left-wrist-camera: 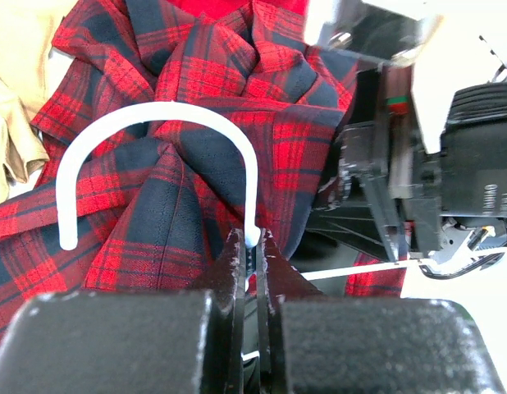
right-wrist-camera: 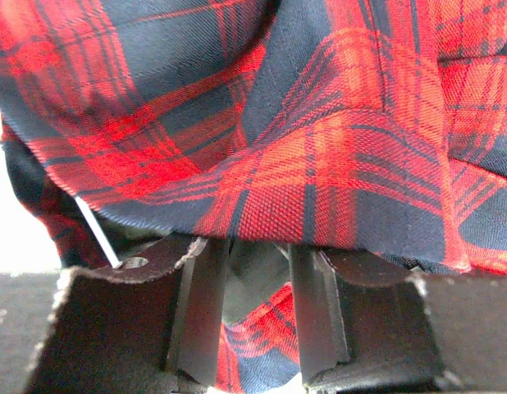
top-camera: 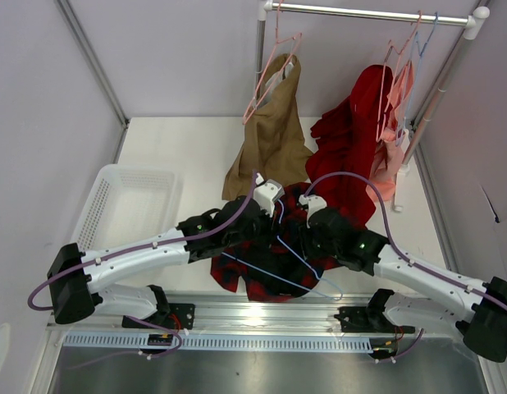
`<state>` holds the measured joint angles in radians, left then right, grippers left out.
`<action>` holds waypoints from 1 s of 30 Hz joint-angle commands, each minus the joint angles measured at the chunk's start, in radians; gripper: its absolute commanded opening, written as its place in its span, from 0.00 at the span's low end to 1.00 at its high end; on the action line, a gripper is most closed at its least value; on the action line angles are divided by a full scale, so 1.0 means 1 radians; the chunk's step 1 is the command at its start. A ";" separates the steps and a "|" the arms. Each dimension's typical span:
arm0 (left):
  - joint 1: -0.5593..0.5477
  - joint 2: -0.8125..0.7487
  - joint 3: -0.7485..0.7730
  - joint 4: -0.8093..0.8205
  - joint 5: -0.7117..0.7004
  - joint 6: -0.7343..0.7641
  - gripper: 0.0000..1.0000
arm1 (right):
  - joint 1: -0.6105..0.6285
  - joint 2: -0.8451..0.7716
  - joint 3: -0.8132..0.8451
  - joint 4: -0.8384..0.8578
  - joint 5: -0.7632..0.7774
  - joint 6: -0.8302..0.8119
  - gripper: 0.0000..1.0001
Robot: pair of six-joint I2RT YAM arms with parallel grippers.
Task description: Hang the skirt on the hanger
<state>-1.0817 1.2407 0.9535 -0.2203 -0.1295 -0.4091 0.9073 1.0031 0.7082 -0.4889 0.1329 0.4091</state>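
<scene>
The left gripper (left-wrist-camera: 252, 243) has its two fingers squeezed tight together on the hanger (left-wrist-camera: 155, 111). It pinches the thin wire right under the hook. The hook curves up in an arch in front of the fingers, and its open end points down on the left. Behind the hook lies the skirt (left-wrist-camera: 188, 189), all bunched up in soft folds of red and dark blue checks. A bit of tan cloth (left-wrist-camera: 15, 98) shows at the far left edge. The right gripper (right-wrist-camera: 258, 246) is just beside the left one, on the other side of the skirt. Its fingers are a little apart, and the hem of the skirt hangs over their tips, with some checked cloth down in the gap. I cannot tell if they are pinching the cloth or not. A thin pale wire sticks out under the hem on the left. From above, the skirt sits in a heap on the white table (top-camera: 196, 139), near the front edge, between the two arms. The blue wires of the hanger lie across the top of it. A white basket (top-camera: 126, 193) stands to the left. At the back, a tan garment (top-camera: 274, 139) and a plain red garment (top-camera: 352, 139) hang from a rail (top-camera: 368, 12) with pink hangers (top-camera: 274, 70).
</scene>
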 commanded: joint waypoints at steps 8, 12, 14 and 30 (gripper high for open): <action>0.000 -0.015 0.050 0.013 -0.002 0.021 0.00 | 0.021 0.031 0.042 0.003 0.086 -0.007 0.29; 0.000 -0.020 0.050 0.013 -0.010 0.021 0.00 | 0.021 0.022 0.045 -0.008 0.108 0.003 0.16; 0.000 -0.021 0.050 0.006 -0.027 0.021 0.00 | 0.021 0.005 0.047 -0.016 0.112 0.013 0.10; 0.045 -0.047 0.047 -0.016 -0.074 -0.026 0.00 | -0.091 -0.178 0.020 -0.096 0.053 0.125 0.06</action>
<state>-1.0576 1.2243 0.9569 -0.2291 -0.1677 -0.4198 0.8440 0.8597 0.7094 -0.5762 0.2016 0.5041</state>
